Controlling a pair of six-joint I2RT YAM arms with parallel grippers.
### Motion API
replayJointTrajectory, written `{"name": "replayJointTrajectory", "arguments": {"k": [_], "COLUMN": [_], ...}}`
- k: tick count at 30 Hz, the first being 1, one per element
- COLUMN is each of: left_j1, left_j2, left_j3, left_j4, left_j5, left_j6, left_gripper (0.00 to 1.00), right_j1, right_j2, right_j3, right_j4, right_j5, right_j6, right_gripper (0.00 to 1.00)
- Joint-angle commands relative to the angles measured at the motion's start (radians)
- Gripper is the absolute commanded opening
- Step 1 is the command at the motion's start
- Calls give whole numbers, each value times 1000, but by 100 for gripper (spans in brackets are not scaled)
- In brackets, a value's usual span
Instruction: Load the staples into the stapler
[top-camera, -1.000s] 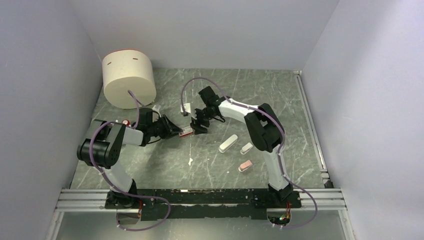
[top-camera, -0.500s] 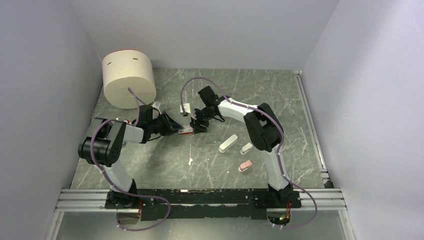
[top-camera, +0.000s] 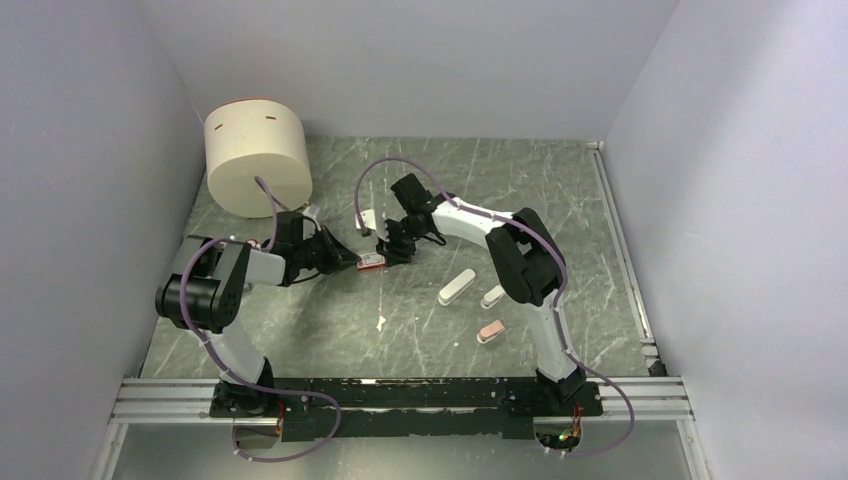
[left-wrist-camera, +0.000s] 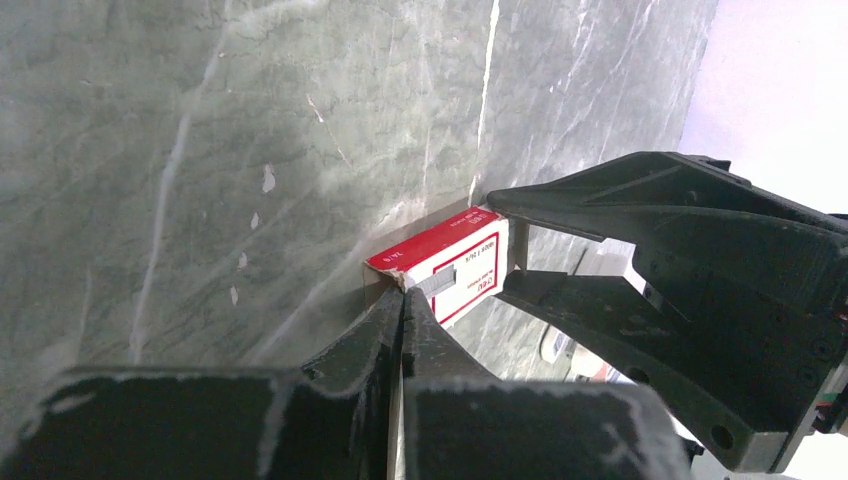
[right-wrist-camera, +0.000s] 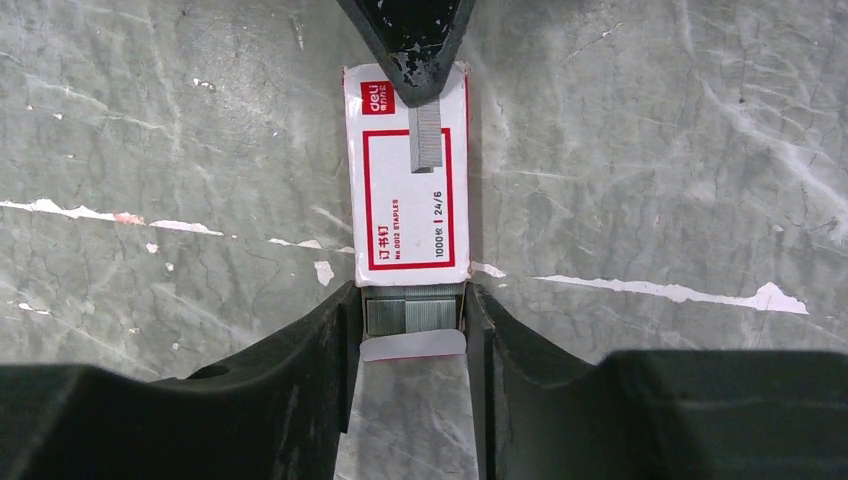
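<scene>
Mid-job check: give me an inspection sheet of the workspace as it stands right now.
Surface: grey-green marbled tabletop, white scuffs.
Job's things: red-and-white staple box lying flat, tray end open; slim white bar-shaped stapler lying apart.
Clutter: short white stubby piece, pink stubby piece, cream cylinder.
Grippers: left gripper shut on one end of staple box; right gripper flanks box's open end, grip unclear.
Cables: purple cables arch over the tabletop.
Surroundings: plain grey walls.
</scene>
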Motion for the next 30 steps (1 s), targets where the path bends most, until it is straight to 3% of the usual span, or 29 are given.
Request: {"name": "replayJointTrajectory", "arguments": {"k": [1,8,25,27,30], "left_j1": [22,64,258,259,258], "left_j2": [-1,-38,-241,-247,-250], "left_j3": [8,22,24,34,37], "left_j4": [4,-45,-395,-424,-433], "left_j5": [19,70,-87,-100,-92], "left_j6": [19,12,109,119,118], "left_gripper": [5,5,7,12,28], "right_j1": [6,3,-3,-3,-3], "right_j2": [45,31,-2,-9,-19], "right_j3": [-29,-45,-83,-86,-86], "right_j4": [-33,-10,97,120,156], "right_j5": [114,142,145,149,152], "right_j6": [-26,-25,44,77,140], "right_gripper": [41,37,37,41,57]}}
